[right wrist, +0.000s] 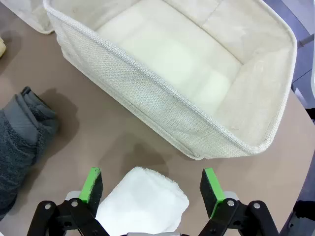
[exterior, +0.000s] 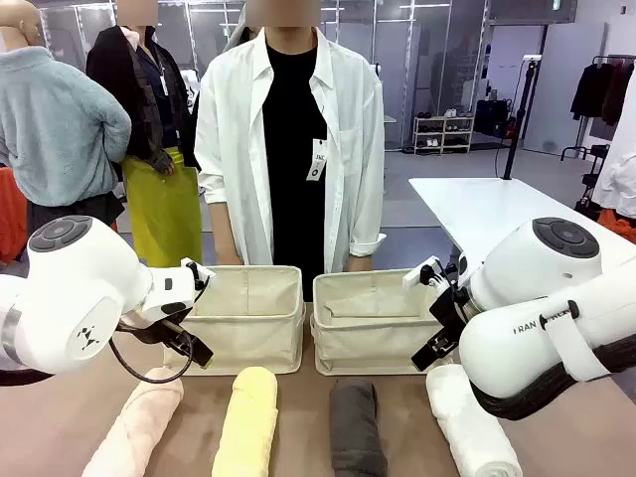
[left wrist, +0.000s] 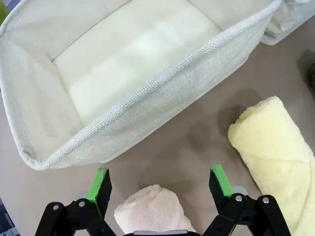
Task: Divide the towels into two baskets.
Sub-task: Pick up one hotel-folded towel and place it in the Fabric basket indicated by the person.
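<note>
Four rolled towels lie side by side at the table's near edge: pale pink (exterior: 134,425), yellow (exterior: 248,419), dark grey (exterior: 357,427) and white (exterior: 471,425). Behind them stand two beige baskets, the left basket (exterior: 245,320) and the right basket (exterior: 370,324), both with nothing inside. My left gripper (left wrist: 160,185) hangs open above the far end of the pink towel (left wrist: 153,214), the yellow towel (left wrist: 274,155) beside it. My right gripper (right wrist: 152,186) hangs open above the far end of the white towel (right wrist: 142,203), the grey towel (right wrist: 22,132) to one side.
A person in a white shirt (exterior: 288,149) stands at the far side just behind the baskets, hands down. Two mannequins stand at the back left. A white table (exterior: 497,204) is off to the right.
</note>
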You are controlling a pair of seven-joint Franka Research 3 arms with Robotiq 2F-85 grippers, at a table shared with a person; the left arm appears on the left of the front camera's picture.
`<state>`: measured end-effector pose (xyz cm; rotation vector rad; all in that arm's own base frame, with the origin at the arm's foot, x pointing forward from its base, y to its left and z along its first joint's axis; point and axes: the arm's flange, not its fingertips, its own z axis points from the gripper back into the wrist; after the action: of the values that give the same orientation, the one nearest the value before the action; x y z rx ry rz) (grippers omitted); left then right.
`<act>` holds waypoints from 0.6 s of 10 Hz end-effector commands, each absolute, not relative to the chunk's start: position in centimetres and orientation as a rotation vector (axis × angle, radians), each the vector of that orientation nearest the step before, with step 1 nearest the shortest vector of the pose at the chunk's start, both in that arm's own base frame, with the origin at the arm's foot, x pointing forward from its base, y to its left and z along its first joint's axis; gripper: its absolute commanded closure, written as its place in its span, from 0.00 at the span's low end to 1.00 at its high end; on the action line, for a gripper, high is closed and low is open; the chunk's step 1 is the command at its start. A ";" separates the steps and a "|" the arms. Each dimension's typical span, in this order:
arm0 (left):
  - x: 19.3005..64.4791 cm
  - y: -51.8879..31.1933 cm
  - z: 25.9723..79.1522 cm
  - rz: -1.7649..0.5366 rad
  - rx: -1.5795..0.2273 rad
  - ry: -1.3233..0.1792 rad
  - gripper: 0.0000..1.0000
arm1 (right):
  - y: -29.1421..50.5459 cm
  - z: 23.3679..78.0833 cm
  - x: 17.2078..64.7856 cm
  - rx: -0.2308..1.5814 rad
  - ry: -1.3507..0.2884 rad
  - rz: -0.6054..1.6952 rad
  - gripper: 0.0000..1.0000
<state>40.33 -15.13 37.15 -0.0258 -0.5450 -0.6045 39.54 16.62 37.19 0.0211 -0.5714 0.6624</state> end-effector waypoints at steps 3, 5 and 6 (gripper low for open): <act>40.3 -15.1 37.2 -0.605 -0.026 -0.545 0.00 | 16.6 37.2 39.5 0.021 -0.571 0.662 0.00; 40.3 -15.1 37.2 -0.605 -0.026 -0.545 0.00 | 16.6 37.2 39.5 0.021 -0.571 0.662 0.00; 40.3 -15.1 37.2 -0.605 -0.026 -0.545 0.00 | 16.6 37.2 39.5 0.021 -0.571 0.662 0.00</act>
<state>40.32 -15.17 37.15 -0.0258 -0.5450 -0.6055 39.56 16.58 37.19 0.0201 -0.5715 0.6631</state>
